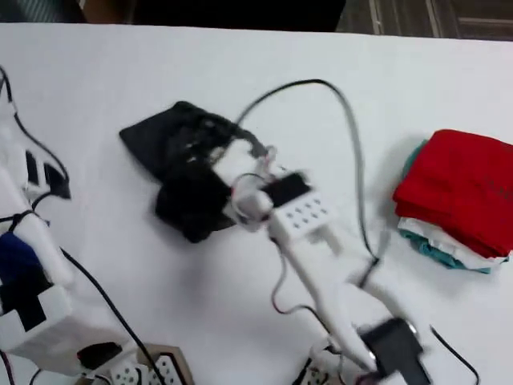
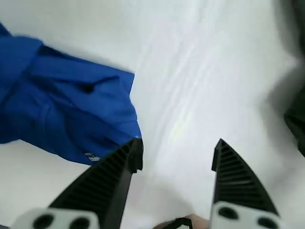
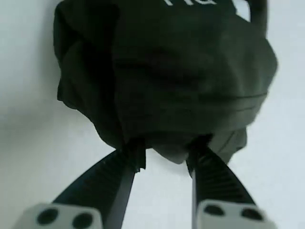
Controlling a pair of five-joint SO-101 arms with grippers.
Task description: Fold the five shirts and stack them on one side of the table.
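A smooth white table [image 1: 240, 72] holds a black shirt [image 1: 180, 160], a soft crumpled heap near its centre, running longest from the far side toward the arms. At the right edge is a folded stack [image 1: 461, 192] with red on top. A rumpled blue shirt [image 2: 62, 105] lies just beside the spread left gripper [image 2: 177, 148]. The right gripper [image 3: 167, 152] pinches the black shirt's near edge.

1. The table [image 1: 240, 80] is white and smooth, maybe slightly shiny.
2. The black shirt [image 1: 188, 172] is soft, matt cloth, all crumpled.
3. The blue shirt [image 2: 62, 109] is smooth, matt cloth.
4. The red shirt [image 1: 461, 188] by the table's right edge is soft cloth.
5. The left gripper [image 2: 178, 148] is black, ridged plastic.
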